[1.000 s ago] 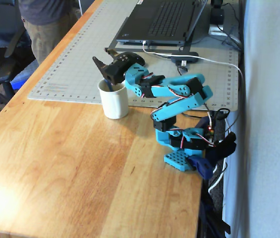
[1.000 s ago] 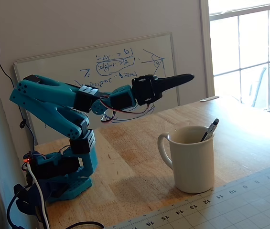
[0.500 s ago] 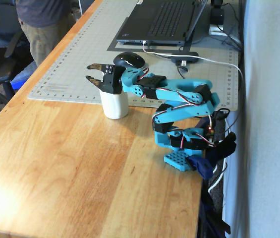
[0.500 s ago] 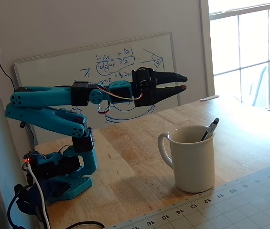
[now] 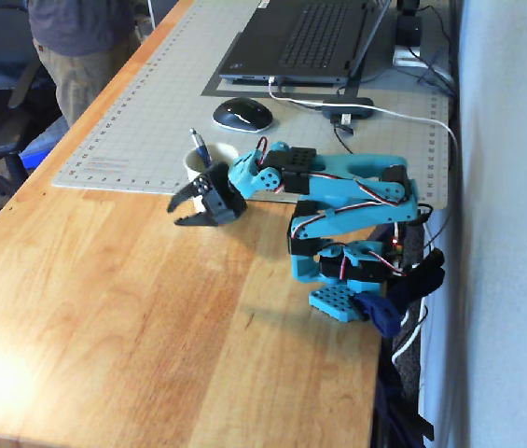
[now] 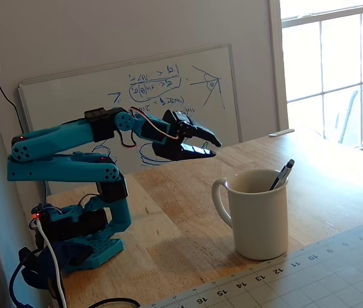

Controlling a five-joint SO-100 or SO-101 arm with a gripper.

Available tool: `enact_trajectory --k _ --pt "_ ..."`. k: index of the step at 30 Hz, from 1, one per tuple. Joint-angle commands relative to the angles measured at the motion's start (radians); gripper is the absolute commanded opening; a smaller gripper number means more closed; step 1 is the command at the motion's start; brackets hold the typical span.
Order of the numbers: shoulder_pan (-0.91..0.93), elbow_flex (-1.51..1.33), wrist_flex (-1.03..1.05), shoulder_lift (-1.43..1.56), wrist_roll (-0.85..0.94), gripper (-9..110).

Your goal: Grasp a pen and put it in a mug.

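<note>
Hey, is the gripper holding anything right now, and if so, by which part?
Nothing is held. The gripper is open and empty, off to the side of the mug; the pen stands in the mug, leaning on its rim.

- You see a cream-white mug holding a dark pen with a silvery tip.
- Your turquoise arm carries a black gripper.
- The table is honey-coloured wood; the mat is pale grey, gridded.

Smooth glazed cream ceramic mug with a soft sheen, dark glossy pen with silvery metal clip, matt black plastic tool, satin grained wooden desk, matt ruled cutting mat, glossy black mouse
</note>
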State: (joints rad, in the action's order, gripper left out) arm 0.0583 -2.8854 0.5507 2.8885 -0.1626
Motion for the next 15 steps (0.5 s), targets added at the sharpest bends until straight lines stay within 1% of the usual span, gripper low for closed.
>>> enact_trajectory --k 1,4,7,15 --pt "-0.049 0.063 0.21 0.078 0.014 7" --pt "-0.06 0.028 0.334 0.14 0.015 7" --pt "-0.064 -0.028 0.4 0.204 0.015 7" --pt "-0.054 -0.255 0.426 0.383 0.017 7"
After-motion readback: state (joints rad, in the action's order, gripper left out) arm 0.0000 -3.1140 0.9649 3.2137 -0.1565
